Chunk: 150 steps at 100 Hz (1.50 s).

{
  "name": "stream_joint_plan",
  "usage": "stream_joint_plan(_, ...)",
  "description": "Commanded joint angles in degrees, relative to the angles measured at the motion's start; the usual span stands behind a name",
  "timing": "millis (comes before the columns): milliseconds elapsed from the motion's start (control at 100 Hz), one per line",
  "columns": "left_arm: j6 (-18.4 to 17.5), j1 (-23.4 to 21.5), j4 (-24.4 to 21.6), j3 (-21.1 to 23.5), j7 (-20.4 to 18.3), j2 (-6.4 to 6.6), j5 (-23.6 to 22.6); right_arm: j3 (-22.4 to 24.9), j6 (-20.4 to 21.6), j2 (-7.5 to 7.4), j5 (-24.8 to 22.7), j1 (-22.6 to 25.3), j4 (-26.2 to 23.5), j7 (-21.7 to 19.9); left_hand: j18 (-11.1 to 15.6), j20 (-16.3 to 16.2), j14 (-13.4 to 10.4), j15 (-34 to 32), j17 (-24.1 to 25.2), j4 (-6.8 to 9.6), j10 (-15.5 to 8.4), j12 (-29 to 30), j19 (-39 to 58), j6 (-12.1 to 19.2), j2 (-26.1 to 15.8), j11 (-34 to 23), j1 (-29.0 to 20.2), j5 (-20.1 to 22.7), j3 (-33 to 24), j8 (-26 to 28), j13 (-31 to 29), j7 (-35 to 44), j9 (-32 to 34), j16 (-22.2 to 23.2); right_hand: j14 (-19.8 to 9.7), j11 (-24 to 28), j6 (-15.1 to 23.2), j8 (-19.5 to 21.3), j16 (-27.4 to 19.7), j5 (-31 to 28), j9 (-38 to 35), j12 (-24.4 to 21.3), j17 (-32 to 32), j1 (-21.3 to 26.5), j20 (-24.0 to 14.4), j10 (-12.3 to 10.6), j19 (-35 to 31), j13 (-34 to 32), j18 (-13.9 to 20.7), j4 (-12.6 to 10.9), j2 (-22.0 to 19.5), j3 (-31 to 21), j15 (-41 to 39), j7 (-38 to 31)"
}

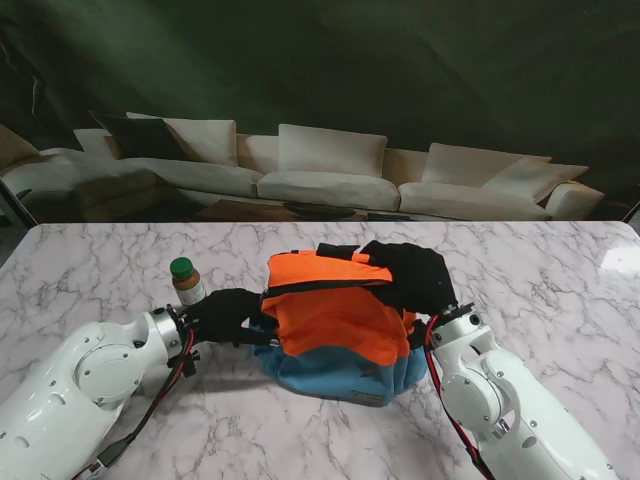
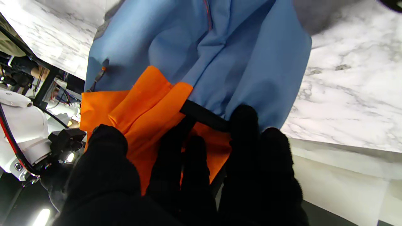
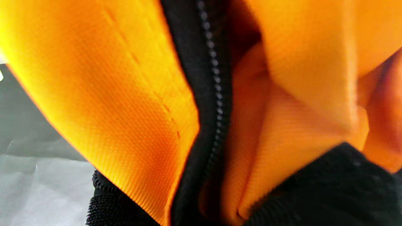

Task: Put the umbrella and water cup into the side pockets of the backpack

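Note:
The orange and blue backpack (image 1: pixel 335 320) stands in the middle of the marble table (image 1: pixel 560 290). My left hand (image 1: pixel 225 313) is pressed against its left side. In the left wrist view its fingers (image 2: pixel 241 131) pinch the black band (image 2: pixel 204 115) of the side pocket, between orange and blue cloth (image 2: pixel 220 47). My right hand (image 1: pixel 412 275) lies curled over the backpack's top right; its wrist view is filled with orange fabric (image 3: pixel 94 78) and a black zipper (image 3: pixel 210 78). A water cup (image 1: pixel 186 282) with a green lid stands just beyond my left hand. No umbrella is in view.
A pale sofa (image 1: pixel 320 175) runs along behind the table's far edge. Bare marble stretches left and right of the backpack. The table's near edge shows in the left wrist view (image 2: pixel 345 147).

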<state>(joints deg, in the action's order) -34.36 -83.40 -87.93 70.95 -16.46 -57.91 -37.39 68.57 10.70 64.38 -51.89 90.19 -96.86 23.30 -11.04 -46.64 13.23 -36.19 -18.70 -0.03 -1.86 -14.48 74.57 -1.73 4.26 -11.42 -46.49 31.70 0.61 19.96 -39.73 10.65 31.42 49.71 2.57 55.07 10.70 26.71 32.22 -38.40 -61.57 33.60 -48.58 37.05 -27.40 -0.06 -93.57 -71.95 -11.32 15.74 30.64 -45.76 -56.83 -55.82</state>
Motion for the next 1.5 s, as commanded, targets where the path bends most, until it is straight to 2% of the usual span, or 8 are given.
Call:
stream_joint_plan(0, -0.4, 0.3, -0.2, -0.3, -1.1, 0.14, -0.8, -0.3, -0.2, 0.21, 0.0, 0.3, 0.4, -0.4, 0.1, 0.3, -0.6, 1.3, 0.8, -1.36, -0.3, 0.7, -0.4, 5.0, -2.0, -0.3, 1.1, 2.3, 1.1, -0.3, 0.4, 0.3, 2.1, -0.9, -1.7, 2.8, 10.0, 2.6, 0.4, -1.0, 1.2, -0.1, 0.5, 8.3, 0.1, -1.2, -1.8, -2.3, 2.0, -2.7, -7.0, -3.5, -2.1, -6.5)
stream_joint_plan(150, -0.6, -0.7, -0.9, 1.5, -1.6, 0.39, -2.9, -0.3, -0.3, 0.18, 0.0, 0.4, 0.3, -0.7, -1.9, -0.4, 1.0, -0.5, 0.2, -1.15, 6.2, -4.5, -0.5, -0.5, -2.6, -5.4, -0.2, 15.3, 1.0, 6.7, -2.5, 12.3, 16.3, -0.8, -1.7, 2.9, 10.0, 2.6, 0.4, -1.0, 1.2, -0.1, 0.5, 8.3, 0.1, -1.2, -1.7, -2.3, 2.0, -2.7, -7.0, -3.4, -2.1, -6.5)
stream_joint_plan(400, -0.4, -3.3, -3.0, 5.9, -2.1, 0.52, -4.5, -0.3, -0.5, 0.15, 0.1, 0.1, 0.5, -1.1, -3.2, -1.1, 2.0, -7.0, -1.6, -1.04, 10.1, -15.0, 2.4, -3.6, -2.9, -13.8, -1.1, 19.5, 0.9, 15.1, -5.9, 26.2, 23.5, 2.3, -1.6, 2.9, 10.0, 2.6, 0.5, -1.0, 1.3, -0.2, 0.5, 8.4, 0.0, -1.2, -1.7, -2.2, 1.9, -2.8, -7.1, -3.4, -2.1, -6.5)
stream_joint_plan(490, -1.2, -4.2, -3.6, 7.1, -0.7, 0.31, -5.5, -0.3, -0.5, 0.13, 0.1, 0.1, 0.5, -1.1, -2.4, -0.4, 1.4, -4.7, -0.7, -1.05, 9.3, -13.4, 1.3, -3.2, -2.7, -10.0, -0.5, 16.4, 0.9, 13.1, -4.0, 22.5, 20.3, 1.2, -1.6, 2.8, 10.0, 2.5, 0.5, -0.9, 1.4, -0.2, 0.6, 8.4, 0.0, -1.2, -1.6, -2.2, 1.9, -2.8, -7.2, -3.3, -2.1, -6.5)
stream_joint_plan(660, -4.1, -6.7, -5.7, 10.1, 7.5, -0.88, -10.1, -0.4, -0.9, 0.18, 0.2, 0.0, 0.6, -1.1, -2.0, 8.4, -1.3, 15.5, 12.4, -1.12, 9.4, -7.5, -19.8, -1.9, -2.9, -1.7, 1.7, 6.8, 1.1, 9.1, 9.7, 10.9, 7.0, -12.8, -1.7, 2.9, 10.1, 2.6, 0.5, -1.0, 1.4, -0.1, 0.7, 8.6, 0.0, -1.2, -1.5, -2.1, 1.9, -2.8, -7.4, -3.2, -2.0, -6.5)
stream_joint_plan(800, -5.7, -8.8, -9.2, 13.7, 10.5, -1.39, -12.2, -0.5, -1.1, 0.19, 0.6, 0.2, 0.5, -1.5, 0.5, 12.0, -0.9, 20.3, 13.7, -1.15, 11.5, -3.3, -27.4, -2.0, -3.5, 4.3, 3.4, 1.9, 1.3, 8.3, 14.8, 5.6, -5.1, -16.8, -1.6, 2.8, 9.9, 2.5, 0.5, -0.9, 1.6, -0.2, 0.8, 8.7, 0.0, -1.1, -1.4, -2.0, 1.9, -2.8, -7.6, -3.2, -2.0, -6.5)
stream_joint_plan(1000, -6.2, -9.1, -13.0, 19.6, 9.5, -1.47, -11.5, -1.1, -1.6, 0.36, 1.4, 0.3, 0.6, -1.5, 3.0, 20.7, 0.0, 27.2, 16.7, -1.47, 13.5, 4.6, -41.2, -4.2, -4.2, 11.6, 11.2, -15.7, 1.5, 2.9, 22.3, -7.4, -18.1, -26.3, -1.5, 2.8, 9.6, 2.5, 0.5, -0.9, 1.6, -0.1, 1.0, 8.9, -0.1, -1.0, -1.3, -1.9, 1.8, -2.8, -7.7, -3.1, -2.0, -6.5)
stream_joint_plan(1490, -3.6, -8.6, -9.8, 29.2, 20.3, -2.19, -20.4, -1.8, -2.1, 0.1, 1.8, -0.2, 0.8, -3.7, 1.9, 21.2, -1.9, 26.2, 16.6, -1.14, 12.4, 2.9, -41.1, -4.0, -4.8, 8.5, 6.7, -9.9, 1.1, 3.3, 22.1, -4.3, -10.4, -27.1, -1.4, 2.6, 8.9, 2.6, 0.5, -1.2, 2.0, -0.2, 1.3, 9.3, -0.2, -0.7, -1.2, -1.5, 1.5, -3.0, -7.8, -3.0, -1.9, -6.7)
